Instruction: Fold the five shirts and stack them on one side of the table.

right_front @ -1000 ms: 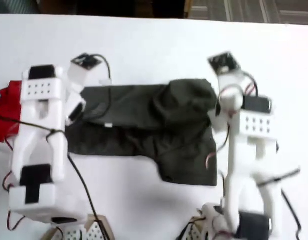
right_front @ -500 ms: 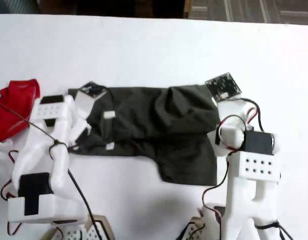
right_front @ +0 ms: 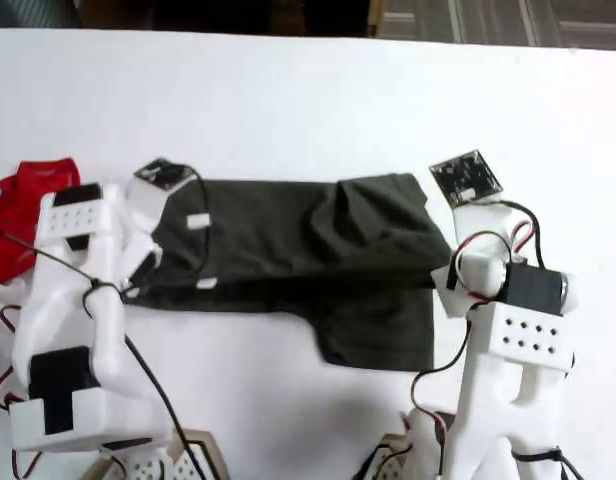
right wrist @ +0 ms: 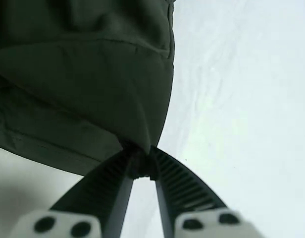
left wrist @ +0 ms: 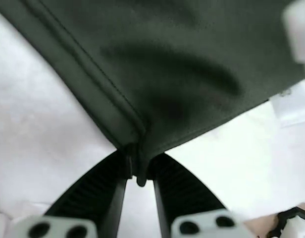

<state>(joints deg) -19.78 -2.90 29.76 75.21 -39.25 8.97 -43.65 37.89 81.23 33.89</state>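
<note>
Pinching dark shirt [right_front: 308,250]: left edge in left gripper [left wrist: 138,168], right edge in right gripper [right wrist: 141,163], both pressed tight on cloth. Stretched across mid-table [right_front: 288,100], with red shirt [right_front: 28,210] at far left.

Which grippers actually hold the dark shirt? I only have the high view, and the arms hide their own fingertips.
Observer: The left gripper is shut on the dark shirt.
Operator: And the right?
Observer: The right gripper is shut on a fold of the same shirt.
Operator: Where on the cloth is the left pinch?
Observer: At a corner, where the stitched hem ends, white table on both sides.
</note>
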